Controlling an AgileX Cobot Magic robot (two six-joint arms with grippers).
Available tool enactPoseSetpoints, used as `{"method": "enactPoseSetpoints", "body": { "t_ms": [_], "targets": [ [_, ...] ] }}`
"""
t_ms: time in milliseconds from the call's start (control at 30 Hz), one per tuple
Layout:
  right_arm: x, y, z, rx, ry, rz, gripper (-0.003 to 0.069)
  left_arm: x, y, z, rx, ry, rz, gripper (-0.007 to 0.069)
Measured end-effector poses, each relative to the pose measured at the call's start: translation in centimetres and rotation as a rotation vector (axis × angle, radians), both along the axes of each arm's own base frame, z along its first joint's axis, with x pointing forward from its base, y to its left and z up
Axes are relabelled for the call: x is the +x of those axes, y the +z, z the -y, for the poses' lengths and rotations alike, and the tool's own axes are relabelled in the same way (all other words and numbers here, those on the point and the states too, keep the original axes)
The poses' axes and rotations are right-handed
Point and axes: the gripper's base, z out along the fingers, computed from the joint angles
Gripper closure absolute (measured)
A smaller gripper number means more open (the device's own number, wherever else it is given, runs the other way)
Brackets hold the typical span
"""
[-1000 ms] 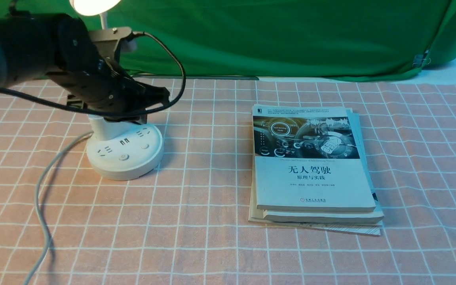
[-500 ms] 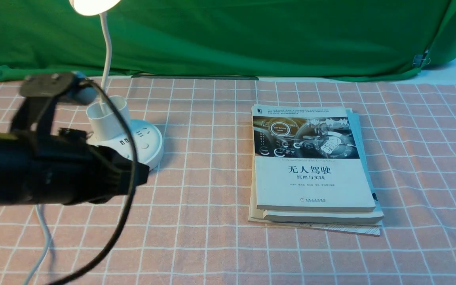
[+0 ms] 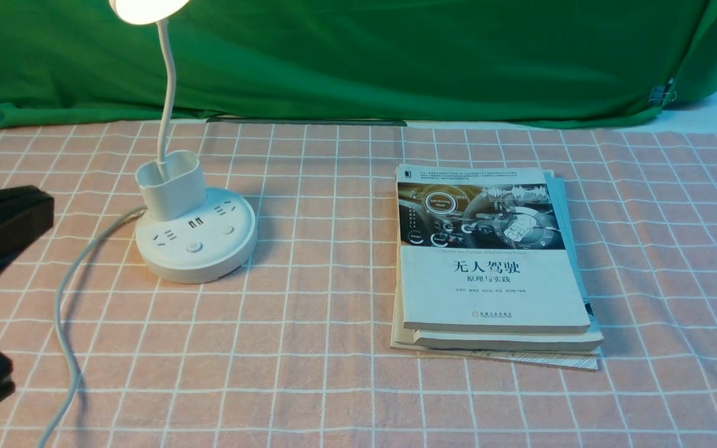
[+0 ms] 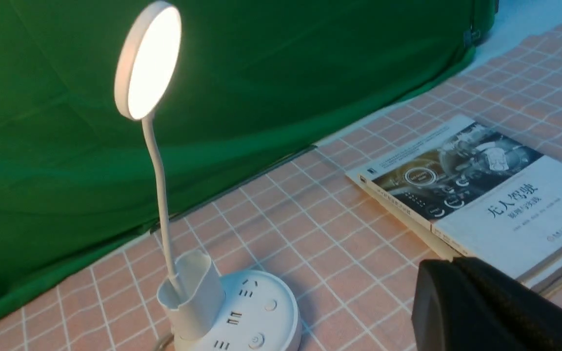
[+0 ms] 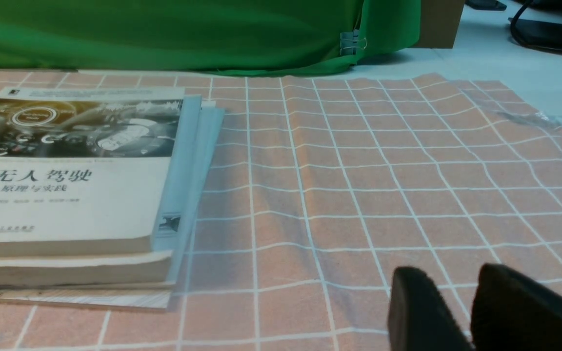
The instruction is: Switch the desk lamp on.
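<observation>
L gripper (image 4: 452, 267) at far L edge, fingers together w/ nothing visible between. Next, desk lamp (image 3: 195, 236) upright on the checked cloth (image 3: 327, 373), head lit (v. bright), cord (image 3: 65, 323) trailing near-side. Then bk stack (image 3: 492, 286), well apart from lamp. R gripper (image 5: 449, 282), R wrist view only: narrow gap, empty.

open tablecloth (image 3: 321, 261) between lamp base (image 3: 196, 242) and book stack (image 3: 495, 249), cord (image 3: 67, 336) beside base

The front view's top edge crops the lamp's head (image 3: 150, 7), well beyond the left claw (image 4: 449, 282), whose own rear the wrist view cuts off, its fingertips blurred.
</observation>
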Motion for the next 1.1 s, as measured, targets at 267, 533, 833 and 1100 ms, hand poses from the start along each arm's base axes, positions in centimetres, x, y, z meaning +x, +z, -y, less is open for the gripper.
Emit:
{"method": "enactPoseSetpoints", "body": {
  "t_ms": [267, 533, 833, 1100],
  "targets": [
    [0.0, 0.0, 0.0, 0.0, 0.0, 0.0, 0.0421, -0.2, -0.7, -0.1, -0.006, 0.008, 0.029, 0.0602],
    [0.0, 0.0, 0.0, 0.0, 0.0, 0.0, 0.0421, -1.5, -6.9, -2.1, -0.111, 0.209, 0.102, 0.0602],
    [0.0, 0.0, 0.0, 0.0, 0.0, 0.0, 0.0421, -3.4, -14.3, -4.2, -0.346, 0.493, 0.122, 0.0602],
    [0.0, 0.0, 0.0, 0.0, 0.0, 0.002, 0.0421, -3.5, -17.9, -3.5, -0.236, 0.437, -0.092, 0.0602]
  ]
}}
